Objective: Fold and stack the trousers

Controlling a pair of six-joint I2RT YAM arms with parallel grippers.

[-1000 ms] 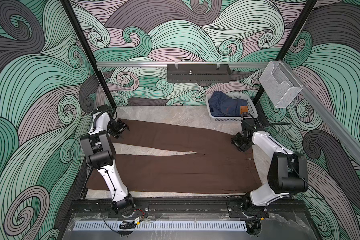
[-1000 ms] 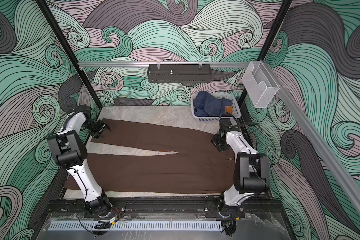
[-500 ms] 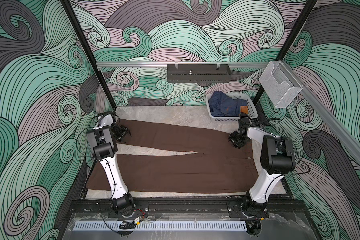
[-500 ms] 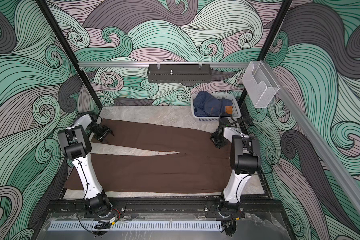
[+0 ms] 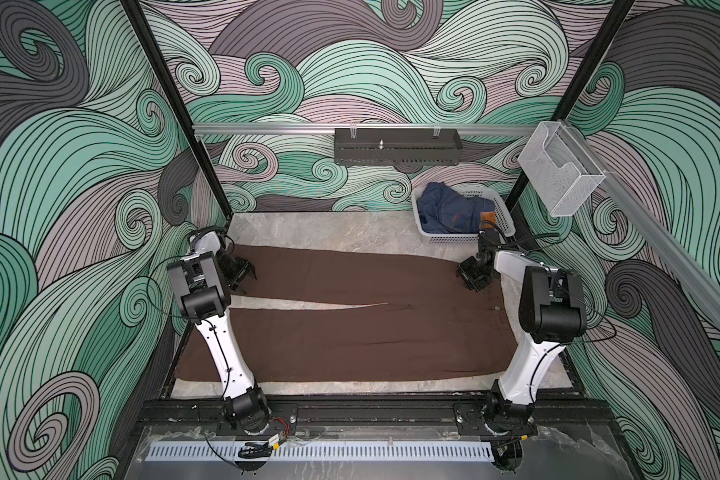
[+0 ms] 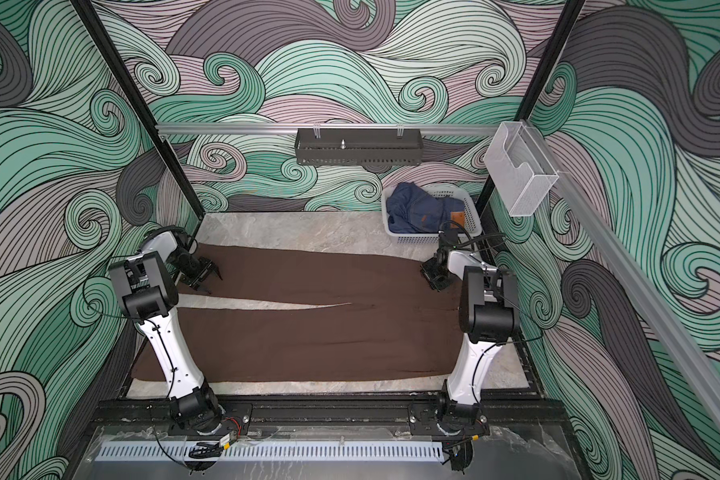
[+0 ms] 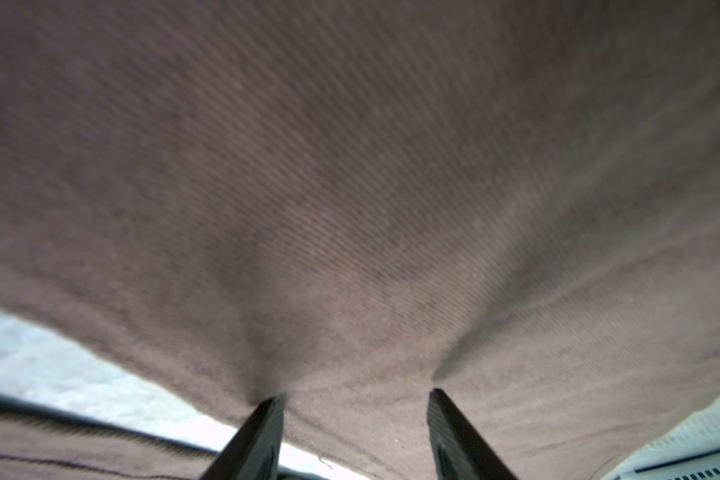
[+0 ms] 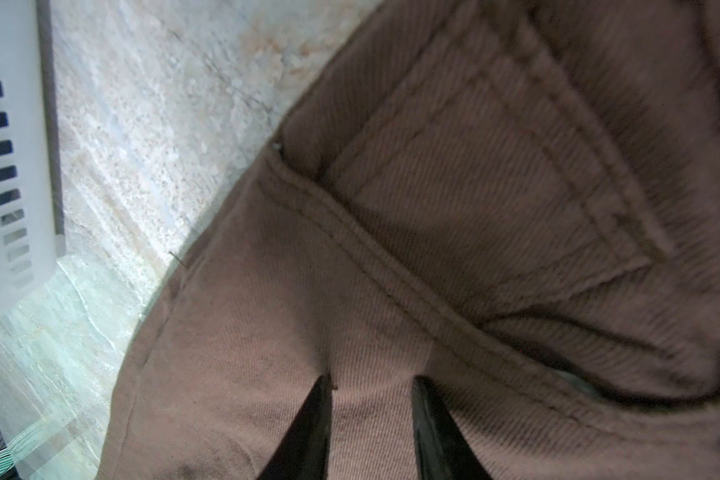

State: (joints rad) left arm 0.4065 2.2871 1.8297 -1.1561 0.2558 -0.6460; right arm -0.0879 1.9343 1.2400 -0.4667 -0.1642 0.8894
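The left jaws stand apart, fingertips (image 7: 273, 405) pressed onto the trousers (image 5: 350, 332) with plain cloth between them and nothing gathered. The right jaws are open too, with a narrower gap. Their fingertips (image 8: 321, 399) rest on the hip beside a stitched pocket.

Over the last second both elbows rise and swing inward. The jaws barely shift on the far leg, the left easing toward its inner edge. That reads as smoothing, the far leg dragged toward the near one. No fold is made yet, and the trousers lie flat, full length across the desk (image 5: 329, 232).

The left arm covers the far leg's cuff and the right arm covers part of the waistband. The left wrist view is blurred. The white basket (image 5: 466, 239) holds a blue garment (image 5: 445, 210), only partly visible.
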